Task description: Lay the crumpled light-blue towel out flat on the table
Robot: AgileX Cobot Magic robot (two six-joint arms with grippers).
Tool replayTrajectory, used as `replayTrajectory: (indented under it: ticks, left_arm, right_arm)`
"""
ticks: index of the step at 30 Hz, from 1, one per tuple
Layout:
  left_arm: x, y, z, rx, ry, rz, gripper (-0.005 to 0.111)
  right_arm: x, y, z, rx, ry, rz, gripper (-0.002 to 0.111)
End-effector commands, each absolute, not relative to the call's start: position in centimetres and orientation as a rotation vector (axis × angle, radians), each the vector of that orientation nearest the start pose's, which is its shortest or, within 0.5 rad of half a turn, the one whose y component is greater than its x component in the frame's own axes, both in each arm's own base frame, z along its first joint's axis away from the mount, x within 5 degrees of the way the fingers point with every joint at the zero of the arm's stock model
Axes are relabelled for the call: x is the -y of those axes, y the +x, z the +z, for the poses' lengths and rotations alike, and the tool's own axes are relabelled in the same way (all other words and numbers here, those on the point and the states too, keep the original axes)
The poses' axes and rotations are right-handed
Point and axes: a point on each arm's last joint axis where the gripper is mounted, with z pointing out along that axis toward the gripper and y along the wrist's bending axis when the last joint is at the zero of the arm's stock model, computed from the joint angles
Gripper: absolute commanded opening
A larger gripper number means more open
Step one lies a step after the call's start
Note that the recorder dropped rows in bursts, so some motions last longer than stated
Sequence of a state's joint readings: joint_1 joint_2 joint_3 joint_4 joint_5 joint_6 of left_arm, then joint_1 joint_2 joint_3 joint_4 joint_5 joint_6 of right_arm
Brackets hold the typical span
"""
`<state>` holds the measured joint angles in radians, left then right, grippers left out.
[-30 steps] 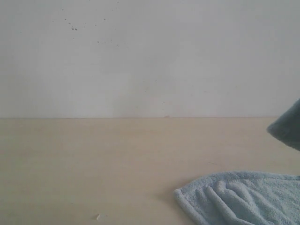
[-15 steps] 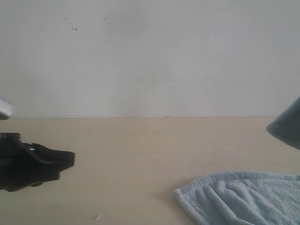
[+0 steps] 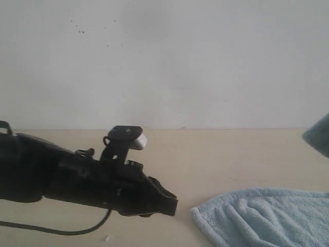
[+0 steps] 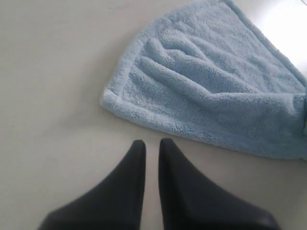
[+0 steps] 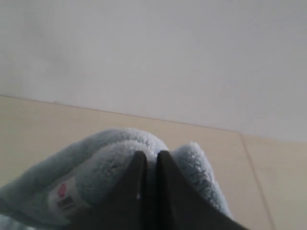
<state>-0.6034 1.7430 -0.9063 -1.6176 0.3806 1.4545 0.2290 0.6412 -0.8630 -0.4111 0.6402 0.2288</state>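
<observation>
Motion comes from the left in the exterior view. The black left arm [image 3: 61, 177], absent a second ago, now stretches low across the wide pale beige matte desk [image 3: 231, 154]. Its left tool [image 3: 171, 204] stops just short of the rounded near corner of the pale light-blue fluffy terry-cloth towel [image 3: 267, 218]. At the right edge a lifted fold of the same towel hangs above the desk and has drifted slightly rightward. I judge that the second arm is arriving to take a free corner, so the spreading itself is only starting. Left of the cloth and behind it, the desk lies bare up to the plain white wall [image 3: 205, 62]. How far the desk runs to the right is not shown.

Left wrist view: the left tool [image 4: 152, 143] has its two dark fingers drawn nearly together, with only a thin slit between them, and holds nothing. It points at the hemmed edge of the towel [image 4: 206, 91], near the corner but apart from it. The cloth lies in soft ridges, rumpled rather than flat, with bare desk [image 4: 57, 96] on its near side.

Right wrist view: the right tool [image 5: 151, 155] is clamped on a bunched fold of towel [image 5: 105, 158] raised off the desk [image 5: 48, 124]. A small white label [image 5: 64, 197] shows beside the fingers. Open desk runs back to the wall, so pulling outward looks unobstructed.
</observation>
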Motion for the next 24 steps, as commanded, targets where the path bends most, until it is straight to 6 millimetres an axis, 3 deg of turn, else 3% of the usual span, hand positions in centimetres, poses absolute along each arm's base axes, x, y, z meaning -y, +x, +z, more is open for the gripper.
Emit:
replayTrajectory:
  ticks: [1, 3, 6, 11, 15, 20, 24]
  left_arm:
    - [24.1, 27.5, 16.5, -2.323, 0.737, -0.829, 0.01]
    - [24.3, 27.9, 15.7, -2.343, 0.738, -0.825, 0.01]
    - [24.3, 28.3, 14.0, -2.391, 0.723, -0.777, 0.01]
    - [24.3, 28.4, 12.1, -2.444, 0.715, -0.751, 0.01]
    - [24.7, 29.1, 12.3, -2.426, 0.713, -0.753, 0.01]
    - [25.6, 30.3, 13.0, -2.38, 0.709, -0.76, 0.011]
    - [26.4, 31.3, 12.3, -2.377, 0.719, -0.766, 0.031]
  right_arm:
    - [2.5, 11.1, 39.9, -1.829, 0.026, -0.5, 0.003]
    - [3.7, 10.6, 40.1, -1.811, 0.109, -0.652, 0.003]
    - [4.3, 10.2, 40.0, -1.834, 0.145, -0.721, 0.003]
    - [4.9, 9.9, 37.7, -1.963, 0.176, -0.833, 0.003]
    - [5.1, 9.9, 35.0, -2.069, 0.157, -0.917, 0.003]
    - [4.7, 10.3, 32.5, -2.131, 0.092, -0.903, 0.003]
    - [4.6, 10.4, 32.1, -2.136, 0.074, -0.886, 0.003]
